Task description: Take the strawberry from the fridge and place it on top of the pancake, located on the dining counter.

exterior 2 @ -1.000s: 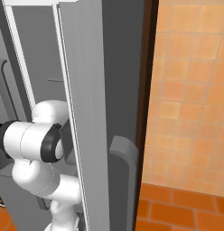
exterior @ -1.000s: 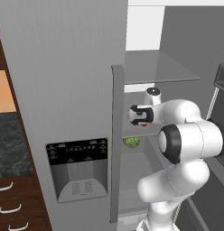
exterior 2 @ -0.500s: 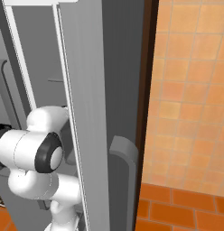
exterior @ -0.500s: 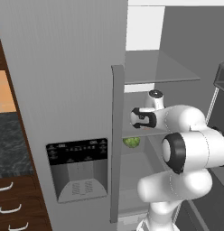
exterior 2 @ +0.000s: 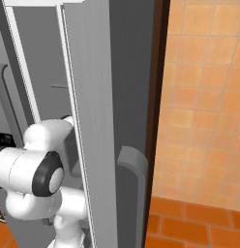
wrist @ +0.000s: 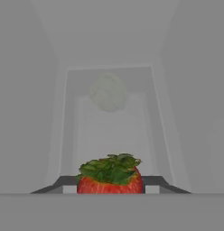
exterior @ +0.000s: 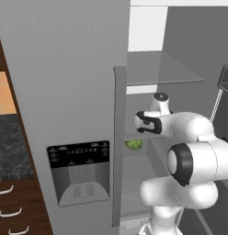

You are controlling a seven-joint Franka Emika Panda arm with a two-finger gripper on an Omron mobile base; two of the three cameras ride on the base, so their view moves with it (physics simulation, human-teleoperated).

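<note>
We are reaching our white arm into the tall grey steel fridge (exterior: 74,69), whose right side is standing open. Its closed left door, with the black water panel (exterior: 79,153) and a long grey handle (exterior: 118,147), is standing just beside our arm. A clear glass shelf (exterior: 157,73) is hanging above our hand. A green leafy ball (exterior: 133,144) is sitting lower down, behind our hand; from the hand camera it is looking pale and blurry (wrist: 108,92), well behind the fruit. From the right side, the open grey door (exterior 2: 93,121) is blocking part of our arm, and an orange tiled wall (exterior 2: 204,97) is standing beyond it. The small red strawberry (wrist: 110,178) is sitting right between our two dark finger tips (wrist: 64,182), inside the fridge. Its green leafy top is pointing up and its red body is pointing down, so it is standing upright. Our gripper (wrist: 110,186) is pinching the strawberry from both sides.
</note>
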